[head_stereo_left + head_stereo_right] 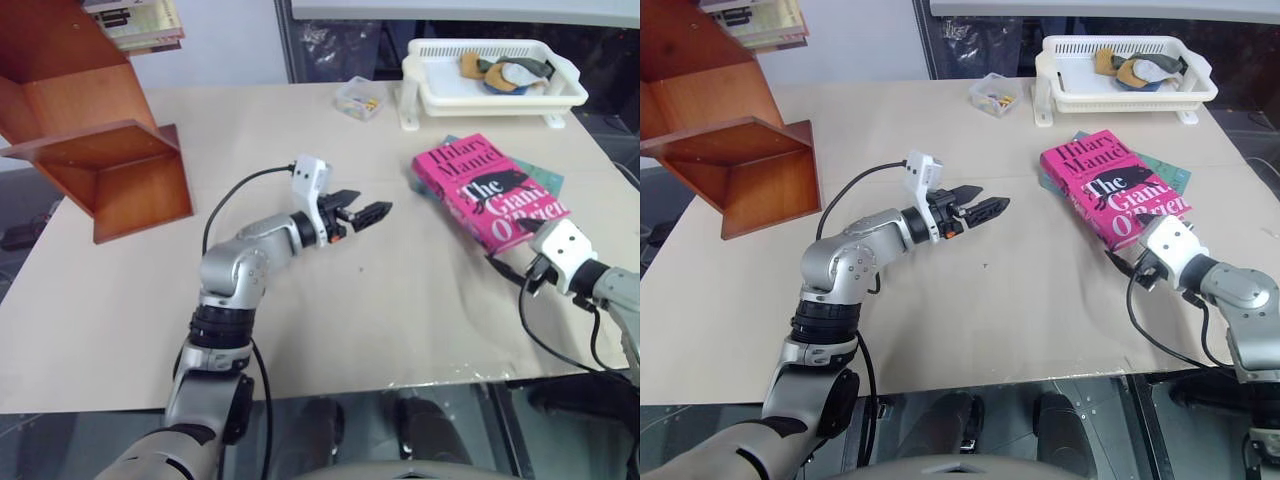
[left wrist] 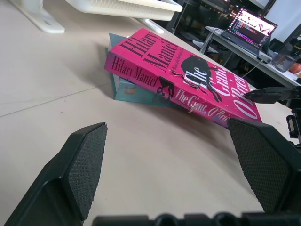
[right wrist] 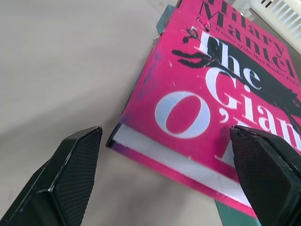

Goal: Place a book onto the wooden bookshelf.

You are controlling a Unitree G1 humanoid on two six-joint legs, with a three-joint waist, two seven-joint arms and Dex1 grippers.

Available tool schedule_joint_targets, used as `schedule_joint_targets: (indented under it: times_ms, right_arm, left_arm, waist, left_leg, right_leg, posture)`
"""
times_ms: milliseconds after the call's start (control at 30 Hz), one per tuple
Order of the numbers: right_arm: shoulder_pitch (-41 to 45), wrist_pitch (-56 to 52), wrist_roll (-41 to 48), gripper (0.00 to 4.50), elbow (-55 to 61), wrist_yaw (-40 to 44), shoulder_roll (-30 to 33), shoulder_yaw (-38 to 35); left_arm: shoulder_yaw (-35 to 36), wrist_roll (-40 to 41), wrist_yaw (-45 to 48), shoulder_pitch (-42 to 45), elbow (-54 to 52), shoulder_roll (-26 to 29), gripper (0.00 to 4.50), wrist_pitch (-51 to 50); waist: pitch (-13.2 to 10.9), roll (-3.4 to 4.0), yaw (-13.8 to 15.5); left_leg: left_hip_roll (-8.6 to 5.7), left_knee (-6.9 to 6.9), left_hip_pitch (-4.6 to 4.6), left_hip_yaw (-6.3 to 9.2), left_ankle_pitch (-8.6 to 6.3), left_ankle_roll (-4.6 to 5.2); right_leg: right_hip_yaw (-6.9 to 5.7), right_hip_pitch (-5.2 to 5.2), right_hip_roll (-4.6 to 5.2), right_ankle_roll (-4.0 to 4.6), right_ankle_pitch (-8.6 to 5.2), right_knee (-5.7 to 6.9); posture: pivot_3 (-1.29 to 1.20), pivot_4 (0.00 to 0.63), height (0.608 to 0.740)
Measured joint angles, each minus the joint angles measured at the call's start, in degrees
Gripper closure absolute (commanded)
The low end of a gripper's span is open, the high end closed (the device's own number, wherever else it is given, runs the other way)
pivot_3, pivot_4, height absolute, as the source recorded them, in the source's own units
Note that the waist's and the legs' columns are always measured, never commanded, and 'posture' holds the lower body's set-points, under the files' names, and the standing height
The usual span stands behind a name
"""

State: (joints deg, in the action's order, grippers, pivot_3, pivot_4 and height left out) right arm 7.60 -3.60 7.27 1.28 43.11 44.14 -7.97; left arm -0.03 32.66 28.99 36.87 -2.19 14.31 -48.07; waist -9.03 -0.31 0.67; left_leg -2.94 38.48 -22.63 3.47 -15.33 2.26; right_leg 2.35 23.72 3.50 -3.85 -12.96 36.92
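Observation:
The thick pink book (image 1: 485, 190) lies flat on the table at the right, resting partly on a thinner teal book (image 1: 547, 178). My right gripper (image 3: 167, 136) is open just short of the pink book's (image 3: 197, 108) near corner, with the white page edge ahead between its fingers and nothing held. My left gripper (image 1: 368, 207) hovers open over the middle of the table, pointing level towards the book's spine (image 2: 155, 75), well short of it. The reddish-brown wooden bookshelf (image 1: 100, 150) stands at the table's far left.
A white basket tray (image 1: 495, 85) with small items stands at the back right, and a small clear box (image 1: 358, 98) sits left of it. Several books (image 1: 135, 22) lie on the bookshelf's top. The table's front edge runs just below my arms.

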Motion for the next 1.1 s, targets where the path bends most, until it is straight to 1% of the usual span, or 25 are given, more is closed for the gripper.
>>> schedule_joint_targets:
  times_ms: [333, 633, 867, 1100]
  right_arm:
    - [-2.17, -1.08, 1.47, 0.05, 1.64, 1.99, 1.03, -1.20]
    - [-2.37, -1.22, 2.65, 0.05, 2.17, 2.98, 2.11, -2.66]
    - [-4.29, -3.13, 5.98, 0.05, 2.63, 5.22, 4.24, -6.69]
    - [-6.48, -6.45, 8.25, 0.05, 2.69, 7.70, 6.99, -9.07]
  left_arm:
    - [-0.12, -0.88, 0.26, 0.00, 0.47, -0.32, 0.00, 0.02]
    - [-0.12, -1.06, 0.69, 0.00, 0.47, -0.62, 0.00, 0.02]
    - [-0.11, -1.14, 0.75, 0.00, 0.47, -0.49, 0.00, 0.02]
    - [-0.13, -1.17, 0.77, 0.00, 0.47, -0.40, 0.00, 0.02]
  waist:
    - [0.00, -0.01, 0.05]
    - [0.00, -0.01, 0.04]
    - [0.00, -0.01, 0.13]
    - [0.00, -0.01, 0.01]
  left_leg:
    - [0.00, 0.00, 0.00, 0.00, 0.00, 0.00]
    - [0.00, 0.00, 0.00, 0.00, 0.00, 0.00]
    - [0.00, 0.01, 0.00, 0.00, 0.00, 0.00]
    - [0.00, 0.01, 0.01, -0.01, 0.00, 0.01]
  right_leg:
    - [0.00, -0.01, 0.00, 0.00, 0.00, 0.00]
    - [0.00, -0.01, 0.01, 0.00, 0.00, 0.00]
    - [0.00, -0.01, 0.01, 0.00, 0.00, 0.00]
    - [0.01, -0.02, 0.01, 0.00, 0.00, 0.00]
  posture:
    - [0.00, 0.150, 0.740]
    - [0.00, 0.150, 0.740]
    - [0.00, 0.150, 0.740]
    - [0.00, 0.150, 0.740]
